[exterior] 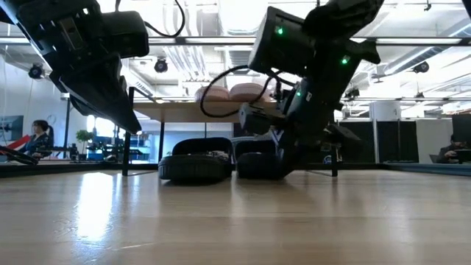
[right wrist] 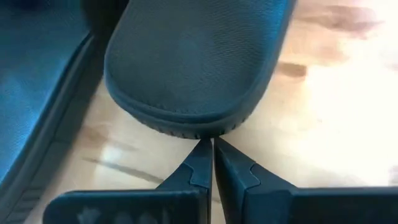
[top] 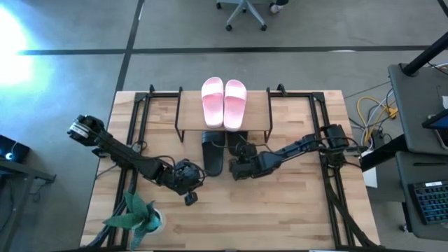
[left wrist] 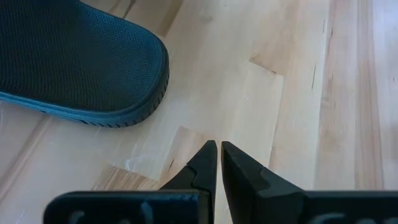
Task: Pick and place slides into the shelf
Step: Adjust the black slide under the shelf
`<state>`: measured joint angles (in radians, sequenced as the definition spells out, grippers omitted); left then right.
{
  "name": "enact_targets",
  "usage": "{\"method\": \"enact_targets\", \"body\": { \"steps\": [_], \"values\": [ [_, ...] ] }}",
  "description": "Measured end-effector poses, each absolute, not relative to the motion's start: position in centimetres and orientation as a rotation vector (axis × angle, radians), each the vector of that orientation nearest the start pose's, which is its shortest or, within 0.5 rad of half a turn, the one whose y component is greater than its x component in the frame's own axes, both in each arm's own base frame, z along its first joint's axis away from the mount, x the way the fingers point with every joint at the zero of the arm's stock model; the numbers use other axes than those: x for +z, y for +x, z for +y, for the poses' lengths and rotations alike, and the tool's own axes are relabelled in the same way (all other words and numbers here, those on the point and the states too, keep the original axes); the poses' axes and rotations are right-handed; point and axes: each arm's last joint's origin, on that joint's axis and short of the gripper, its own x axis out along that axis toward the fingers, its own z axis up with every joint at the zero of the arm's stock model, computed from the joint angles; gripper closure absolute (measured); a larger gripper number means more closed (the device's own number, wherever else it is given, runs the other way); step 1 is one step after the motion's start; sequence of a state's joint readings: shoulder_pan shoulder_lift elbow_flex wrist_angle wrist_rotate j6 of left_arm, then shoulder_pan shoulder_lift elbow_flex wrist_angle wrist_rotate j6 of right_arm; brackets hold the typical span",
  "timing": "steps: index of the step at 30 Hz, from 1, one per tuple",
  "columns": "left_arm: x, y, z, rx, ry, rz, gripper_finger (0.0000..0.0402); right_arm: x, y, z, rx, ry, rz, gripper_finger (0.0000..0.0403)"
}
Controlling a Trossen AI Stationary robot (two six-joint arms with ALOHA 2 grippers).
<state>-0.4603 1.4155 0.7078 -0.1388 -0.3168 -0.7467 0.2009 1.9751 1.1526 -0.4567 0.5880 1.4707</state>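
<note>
Just ahead of the right gripper's closed fingertips lies the rounded heel of one dark slide, its edge touching or almost touching the tips; the jaws are pressed together with nothing between them, which reads as a pushing pose rather than a grasp. A second dark slide lies to one side of those jaws, half under the shelf, and the pink pair already sits on the shelf's top board. The risk, as I judge it, is that a push from such a narrow point, landing off the heel's centre, would turn the slide so it jams against its neighbour or a shelf leg, or the tips might slip beneath the sole and lift it. The right arm reaches low from its side, wrist near the table and aimed toward the shelf. The left gripper, also shut and empty, hovers low over bare wood with the other slide's heel off to one side of its jaws, near a potted plant.
</note>
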Motion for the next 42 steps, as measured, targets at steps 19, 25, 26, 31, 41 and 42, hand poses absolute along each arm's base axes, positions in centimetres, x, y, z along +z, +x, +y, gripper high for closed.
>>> {"method": "enact_targets", "body": {
  "steps": [19,25,26,31,41,42],
  "values": [
    [16.7,24.9,-11.3,0.158,-0.321,0.802,0.0393,17.5,38.1,11.8,-0.666,0.651,0.668,0.0394],
    [17.4,25.5,-11.5,0.139,-0.324,0.710,0.0393,19.1,35.7,16.1,-0.547,0.729,0.689,0.0394],
    [17.6,25.7,-11.6,0.124,-0.322,0.685,0.0393,19.2,35.2,16.8,-0.537,0.744,0.691,0.0394],
    [17.6,26.1,-11.8,0.108,-0.338,0.642,0.0393,19.6,32.8,20.0,-0.523,0.807,0.689,0.0394],
    [15.4,26.8,-13.1,0.072,-0.256,0.670,0.0393,19.2,28.4,25.2,-0.494,0.904,0.644,0.0394],
    [15.1,26.8,-13.1,0.089,-0.249,0.667,0.0393,19.1,28.1,25.4,-0.507,0.916,0.624,0.0394]
  ]
}}
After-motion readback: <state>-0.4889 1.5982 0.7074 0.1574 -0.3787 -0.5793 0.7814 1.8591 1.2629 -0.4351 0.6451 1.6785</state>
